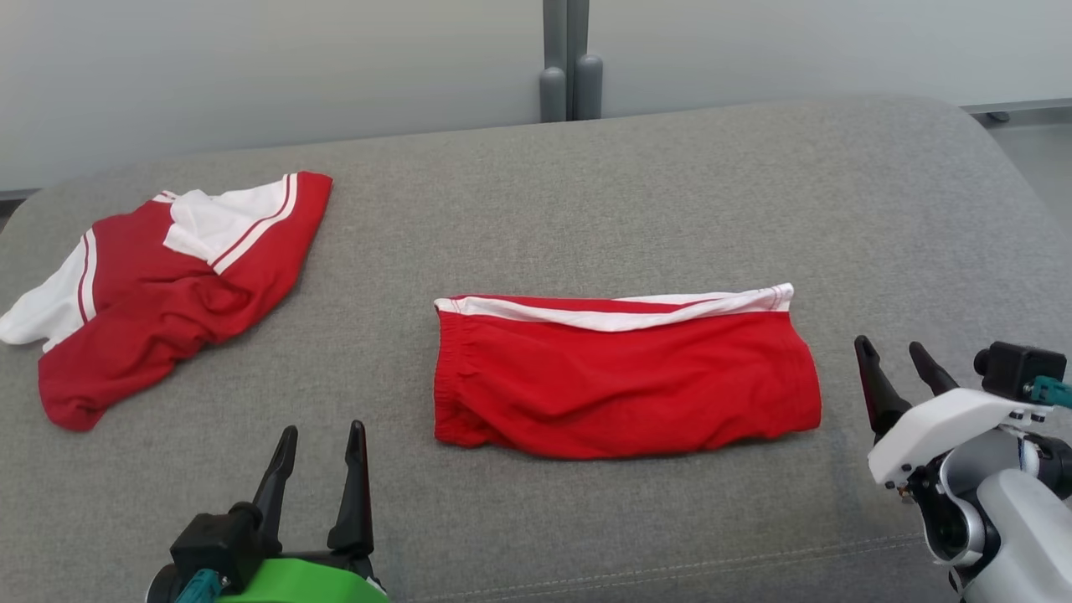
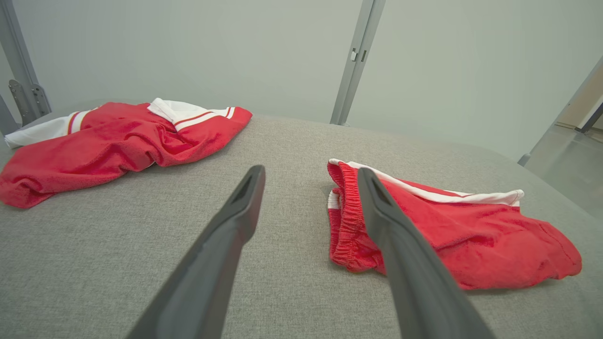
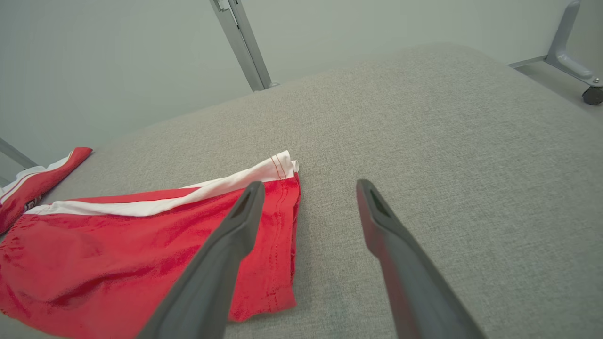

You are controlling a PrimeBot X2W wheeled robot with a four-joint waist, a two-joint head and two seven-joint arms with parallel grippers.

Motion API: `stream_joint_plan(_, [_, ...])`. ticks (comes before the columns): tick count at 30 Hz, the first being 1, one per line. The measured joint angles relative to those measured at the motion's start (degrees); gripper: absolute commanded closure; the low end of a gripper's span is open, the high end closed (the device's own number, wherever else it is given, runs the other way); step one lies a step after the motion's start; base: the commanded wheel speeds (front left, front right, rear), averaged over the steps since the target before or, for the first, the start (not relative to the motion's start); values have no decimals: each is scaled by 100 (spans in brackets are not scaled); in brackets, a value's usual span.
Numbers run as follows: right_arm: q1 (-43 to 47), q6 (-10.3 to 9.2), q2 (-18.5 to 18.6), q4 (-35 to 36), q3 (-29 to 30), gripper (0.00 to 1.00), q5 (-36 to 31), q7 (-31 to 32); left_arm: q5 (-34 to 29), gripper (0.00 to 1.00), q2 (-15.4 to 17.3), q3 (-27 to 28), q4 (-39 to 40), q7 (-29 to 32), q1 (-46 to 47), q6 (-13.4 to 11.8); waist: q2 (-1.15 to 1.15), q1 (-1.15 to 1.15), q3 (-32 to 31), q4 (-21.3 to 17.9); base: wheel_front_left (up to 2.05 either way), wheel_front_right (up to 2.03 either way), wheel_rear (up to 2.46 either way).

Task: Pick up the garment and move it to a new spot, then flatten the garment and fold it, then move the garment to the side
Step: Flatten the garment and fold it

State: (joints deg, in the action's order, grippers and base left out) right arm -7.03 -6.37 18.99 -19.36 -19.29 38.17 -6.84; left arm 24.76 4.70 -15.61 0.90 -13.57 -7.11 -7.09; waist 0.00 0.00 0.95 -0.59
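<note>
Both grippers are seen nearest, fingers spread and empty: the left gripper at lower left, the right gripper at lower right. Between them the folded red shorts are laid on the grey woven cushion. Their long axis runs side to side, with the gathered elastic waistband toward the left gripper. The stitched hem lies toward the right gripper, judged slightly nearer. Soft, wrinkled cloth is edged with a white stripe. Farther left, a crumpled red-and-white garment is heaped.

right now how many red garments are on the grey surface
2: a folded red garment lies in the middle of the grey surface, and a crumpled red and white garment lies at its far left. None looks hidden.
</note>
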Motion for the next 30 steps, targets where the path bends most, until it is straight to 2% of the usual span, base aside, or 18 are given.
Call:
stream_joint_plan(6, [-408,160,-86,-452,181,0,470,468,-59,0,-5,-58,113,44,121,-1,0,0,291,229,0,0,0])
stream_joint_plan(19, [-925,294,-102,-1447,283,0,728,1016,-81,0,-55,-5,140,42,394,-1,0,0,850,871,0,0,0])
stream_joint_plan(24, [-1070,403,-154,-1660,281,0,803,1094,-79,0,-64,73,115,41,396,-1,0,0,944,957,0,0,0])
stream_joint_plan(25, [-1111,434,-172,-1700,303,8,857,1101,-78,0,-67,75,107,41,397,-1,0,0,949,962,0,0,0])
stream_joint_plan(26, [-1145,437,-189,-1736,310,34,884,1101,-74,0,-71,77,98,40,398,-1,0,0,950,963,0,0,0])
stream_joint_plan(27, [-1168,481,-191,-1775,299,54,883,1102,-74,0,-74,78,90,40,400,-1,0,0,950,963,0,0,0])
stream_joint_plan(29, [-1200,541,-190,-1858,293,72,886,1136,-74,0,-77,77,75,38,405,-1,0,0,946,961,0,0,0])
stream_joint_plan(30, [-1220,586,-193,-1902,293,87,889,1150,-74,0,-78,76,64,38,412,-1,0,0,942,961,0,0,0])
